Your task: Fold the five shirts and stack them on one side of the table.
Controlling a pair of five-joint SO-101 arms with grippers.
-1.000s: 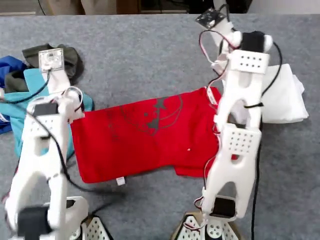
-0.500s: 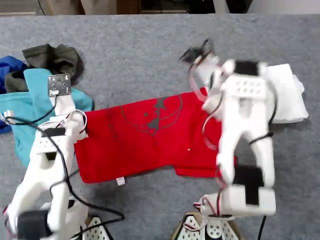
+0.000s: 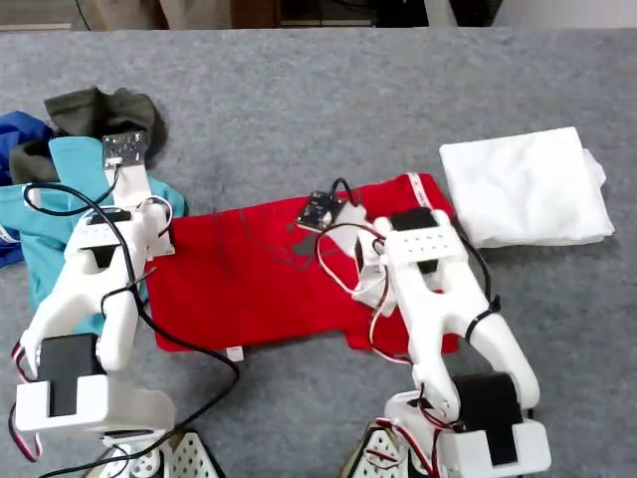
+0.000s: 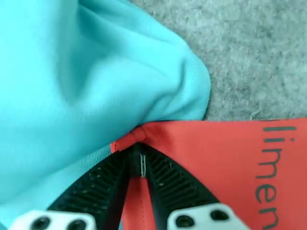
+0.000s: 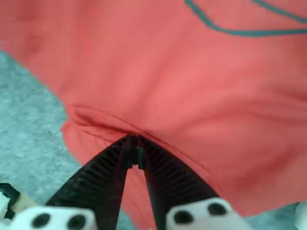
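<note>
Both pairs of jaws are closed down to nothing on cloth; your left gripper (image 4: 137, 153) holds a corner of the red shirt (image 4: 220, 167), pinched right where that corner lies against the teal shirt (image 4: 72, 72); your right gripper (image 5: 134, 151) nips a small raised ridge of the same red cloth close to a stitched edge, with the grey table (image 3: 299, 90) showing just beside it. From above, the red shirt lies spread flat across the middle of the table, between the two arms, its left end touching the teal one and its right end near the folded white shirt (image 3: 528, 189); so you have it caught at two well-separated places, one at each end. That reads as the grip for a fold; two held points should let you lift and carry one part over the rest without it bunching. The white shirt looks like the start of the stack on the right side; the teal shirt, the olive shirt (image 3: 100, 110) and the blue shirt (image 3: 15, 134) sit crumpled on the left, which looks like the waiting heap; mind that your left pinch does not drag teal cloth along.
</note>
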